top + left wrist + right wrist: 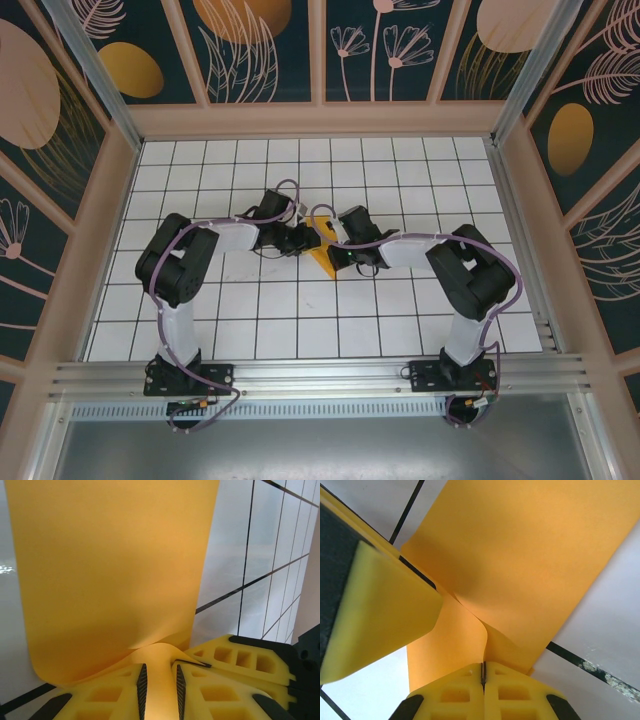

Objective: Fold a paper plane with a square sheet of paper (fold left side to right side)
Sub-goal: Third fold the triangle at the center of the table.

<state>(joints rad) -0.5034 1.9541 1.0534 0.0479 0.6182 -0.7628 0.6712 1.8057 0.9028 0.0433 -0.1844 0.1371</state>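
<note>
Left arm (215,240) and right arm (420,250) bend inward mid-counter (300,320), the right jaws pinching the square sheet of paper (115,570), the left jaws part open around it.

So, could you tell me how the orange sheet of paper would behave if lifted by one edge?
Probably floppy: the sheet of paper buckles into a soft ridge where the right pincer pinches it. Likely very light too, since it arches up from the left pincer without collapsing.

At the middle of the tabletop (300,320), the sheet of paper (322,252) sits with the left jaws at its left side and the right jaws at its right.
</note>
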